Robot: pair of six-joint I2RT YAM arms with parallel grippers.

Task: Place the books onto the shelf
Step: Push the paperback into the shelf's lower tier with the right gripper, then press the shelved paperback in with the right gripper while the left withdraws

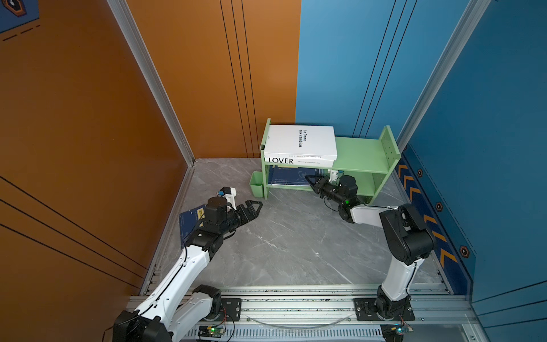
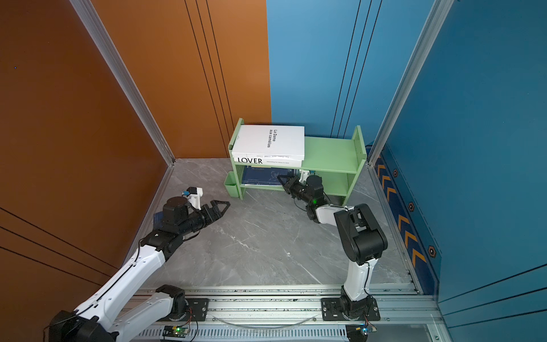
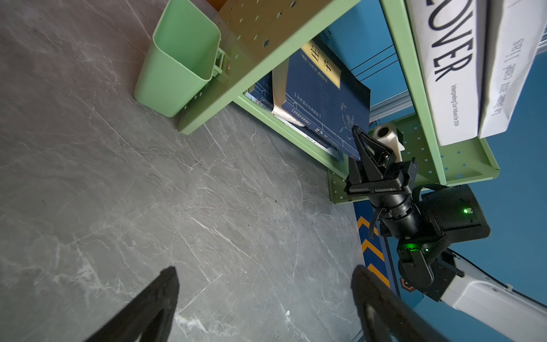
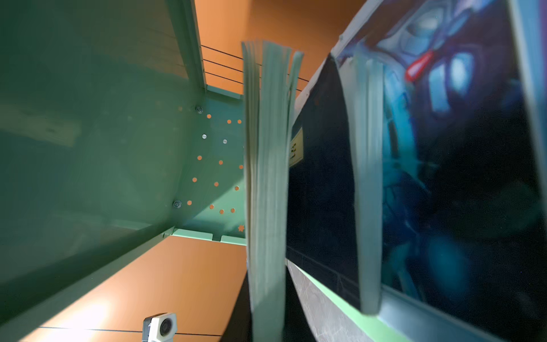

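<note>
Two white books (image 1: 299,142) are stacked flat on the shelf's (image 1: 362,154) top tier; navy books (image 1: 291,177) and a teal magazine (image 4: 458,148) are kept in the lower tier, with a green cup (image 1: 257,185) hung on the side panel. One tilted navy book (image 3: 325,97) is clamped at its edge by the right gripper (image 1: 309,179). Another navy book (image 1: 189,220) is seen at the table (image 1: 296,237) edge under the left arm; the left gripper (image 1: 257,208) is spread open, well apart from the shelf.

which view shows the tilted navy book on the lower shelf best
The left wrist view: the navy book shows its cover, yellow label and the corner in the right gripper. Both top views show a dark patch inside the shelf; the right wrist view, blurred page edges and dark covers.
</note>
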